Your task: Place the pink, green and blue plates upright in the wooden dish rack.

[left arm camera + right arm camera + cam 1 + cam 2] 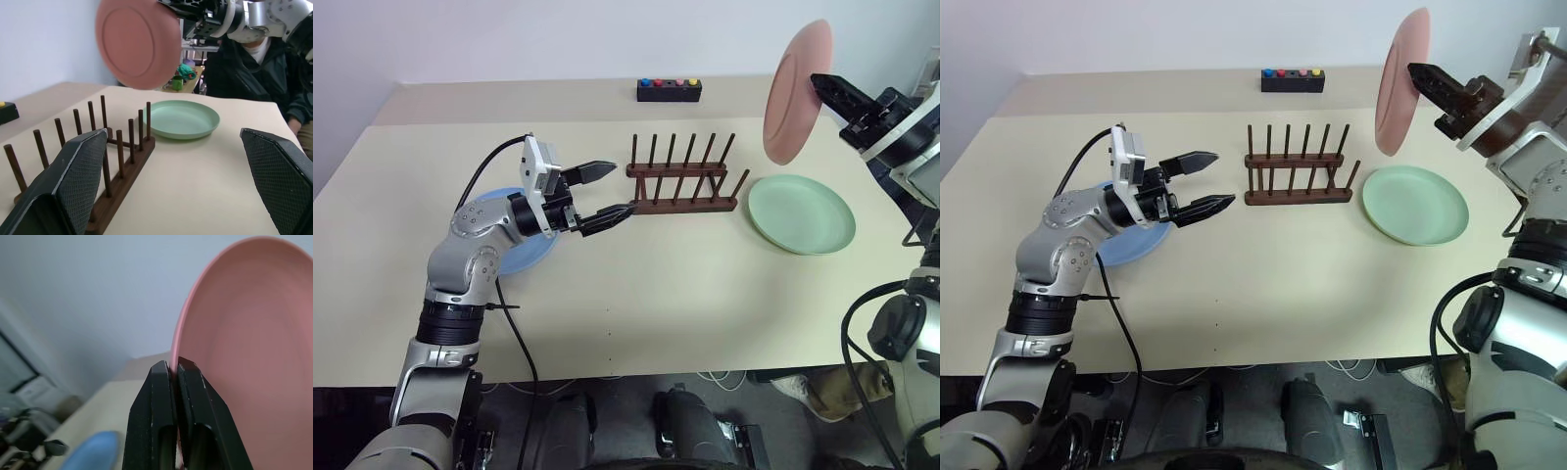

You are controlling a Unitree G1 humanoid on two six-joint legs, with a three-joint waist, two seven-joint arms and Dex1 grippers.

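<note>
Up at two o'clock over the tabletop [636, 294], the right end effector [1417, 73] is clenched on the rim of the pink plate [796, 90], holding it on edge in the air. The wooden dish rack [683, 182] lies below it toward eight o'clock, its long axis running nine to three, so the plate's face already looks along the rows of pegs. I judge the coming move to be a descent down and leftward into a slot. The green plate [802, 213] lies flat just beside the rack's three o'clock end. The left end effector [608, 191], released and spread wide, points at the rack's nine o'clock end, above the blue plate [521, 257].
</note>
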